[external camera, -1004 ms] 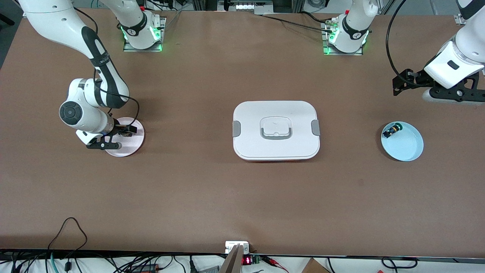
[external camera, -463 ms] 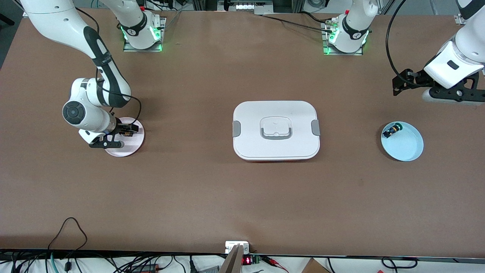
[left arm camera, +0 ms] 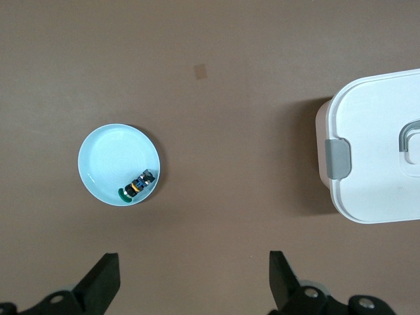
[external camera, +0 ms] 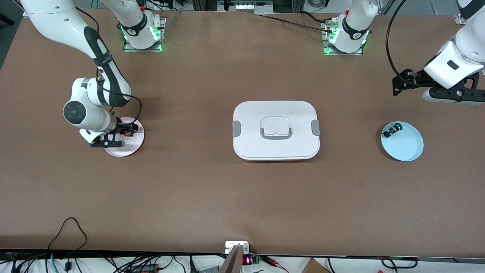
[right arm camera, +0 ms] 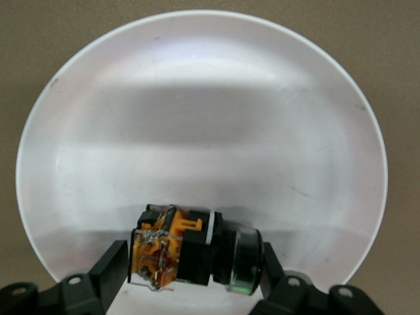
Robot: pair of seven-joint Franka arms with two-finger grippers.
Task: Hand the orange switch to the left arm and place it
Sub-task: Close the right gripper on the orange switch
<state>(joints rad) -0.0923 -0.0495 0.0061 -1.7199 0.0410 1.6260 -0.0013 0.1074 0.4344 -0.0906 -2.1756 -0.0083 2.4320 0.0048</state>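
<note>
Step in hand is the pick-up at the start. The right pincer (external camera: 125,133) is down on the pink plate (external camera: 125,152) toward the right arm's end of the worktop (external camera: 189,189), right at the orange switch (right arm camera: 177,252). The switch lies on its side on that plate. We cannot tell whether the pincer is open or already clamped on it. We judge nothing is lifted yet, so the task is barely begun. The left pincer (left arm camera: 193,279) waits wide open and empty, up over the worktop at the left arm's end, near the blue plate (external camera: 411,149) that holds a green-capped switch (external camera: 391,131). The white box (external camera: 250,113) sits shut between the two plates, well apart from both. Next move, we think: a firm grip, a straight lift, then a carry toward the middle, high enough or wide enough to miss the box, with the left arm coming in to take the hand-over. Writing: none readable on the switches, plates or box. The red digits at the worktop's near edge are too small to read.
</note>
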